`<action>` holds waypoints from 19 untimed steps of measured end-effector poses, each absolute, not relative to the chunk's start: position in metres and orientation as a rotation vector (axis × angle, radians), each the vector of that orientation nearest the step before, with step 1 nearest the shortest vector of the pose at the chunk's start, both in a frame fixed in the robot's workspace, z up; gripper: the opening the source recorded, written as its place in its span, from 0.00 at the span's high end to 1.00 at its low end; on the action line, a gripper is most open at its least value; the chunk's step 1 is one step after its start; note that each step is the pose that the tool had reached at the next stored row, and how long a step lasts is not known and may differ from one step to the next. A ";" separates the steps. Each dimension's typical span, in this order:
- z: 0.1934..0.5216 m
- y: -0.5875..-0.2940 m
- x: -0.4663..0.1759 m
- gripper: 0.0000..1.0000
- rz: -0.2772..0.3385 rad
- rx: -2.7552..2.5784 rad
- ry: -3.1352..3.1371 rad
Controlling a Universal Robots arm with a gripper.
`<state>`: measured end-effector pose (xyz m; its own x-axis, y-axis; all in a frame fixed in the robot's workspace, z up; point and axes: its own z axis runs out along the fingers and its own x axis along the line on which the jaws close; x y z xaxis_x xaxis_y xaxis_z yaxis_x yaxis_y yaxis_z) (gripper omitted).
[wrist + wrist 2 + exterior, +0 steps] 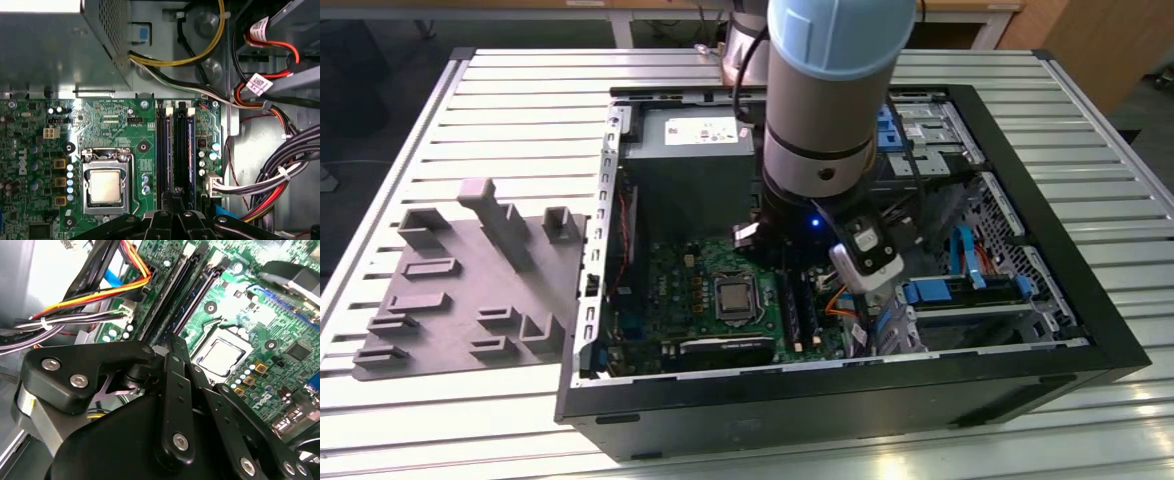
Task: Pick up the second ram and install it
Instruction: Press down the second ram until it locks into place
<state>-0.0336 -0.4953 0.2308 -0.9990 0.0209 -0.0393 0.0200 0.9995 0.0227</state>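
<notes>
Inside the open computer case point(1067, 330), wire bundles point(295, 165) flank the memory slots point(175, 150).

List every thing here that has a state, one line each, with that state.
Computer case: lying flat, side open.
Gripper: lowered inside the case, over the memory slots.
Ram: standing in a slot near the gripper; seating cannot be told.
CPU socket: chip uncovered, no cooler on it.
Gray fixture: on the table, beside the case.
</notes>
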 end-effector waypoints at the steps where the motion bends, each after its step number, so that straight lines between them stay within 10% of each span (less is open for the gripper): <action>1: 0.231 -0.496 -0.034 0.89 0.035 0.032 3.102; 19: 0.230 -0.519 -0.034 0.89 0.035 0.032 3.102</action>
<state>-0.0336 -0.5190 0.2305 -0.9990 0.0209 -0.0393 0.0200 0.9995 0.0227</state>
